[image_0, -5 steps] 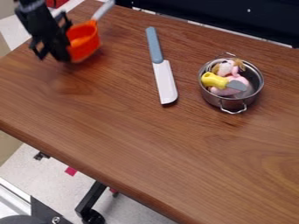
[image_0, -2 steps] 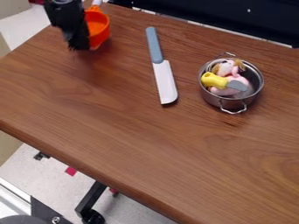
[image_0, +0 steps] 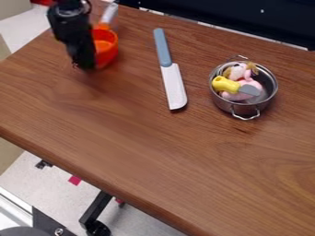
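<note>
The black gripper point(image_0: 86, 65) is at the upper left, pointing down, shut on the left rim of an orange pan point(image_0: 109, 54). The pan's open top faces up, and its light grey handle point(image_0: 109, 13) points toward the table's back edge. Part of the pan's left side is hidden behind the gripper. Whether its bottom touches the wood cannot be told.
A knife with a blue-grey handle point(image_0: 162, 47) and white blade point(image_0: 174, 87) lies right of the pan. Farther right stands a metal pot point(image_0: 246, 109) holding a pink toy point(image_0: 232, 96) and a yellow-handled toy knife point(image_0: 225, 85). The brown table point(image_0: 154, 152) has its front edge running diagonally.
Gripper and orange pan have shifted right together from their earliest place; since the middle frame the pan has come lower in view, toward the front. The knife and pot have stayed put.
</note>
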Controlling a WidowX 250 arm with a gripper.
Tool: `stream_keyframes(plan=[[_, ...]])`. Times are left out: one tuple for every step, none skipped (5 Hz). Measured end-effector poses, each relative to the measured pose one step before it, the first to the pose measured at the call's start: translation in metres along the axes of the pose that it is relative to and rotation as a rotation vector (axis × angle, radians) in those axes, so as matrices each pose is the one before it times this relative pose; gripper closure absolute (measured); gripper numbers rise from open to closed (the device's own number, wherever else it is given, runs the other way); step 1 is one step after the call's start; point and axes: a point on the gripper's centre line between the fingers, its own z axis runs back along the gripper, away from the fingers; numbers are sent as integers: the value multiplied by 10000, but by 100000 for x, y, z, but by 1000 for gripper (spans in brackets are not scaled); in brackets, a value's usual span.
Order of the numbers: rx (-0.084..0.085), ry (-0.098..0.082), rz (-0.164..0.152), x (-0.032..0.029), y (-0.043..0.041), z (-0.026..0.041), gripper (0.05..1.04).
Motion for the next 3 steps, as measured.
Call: stream_keyframes(plan=[[114, 43, -816, -1350, 1047, 305, 1028], [2, 216, -227, -784, 184, 401, 1013], [-8, -50, -40, 129, 10, 162, 877]])
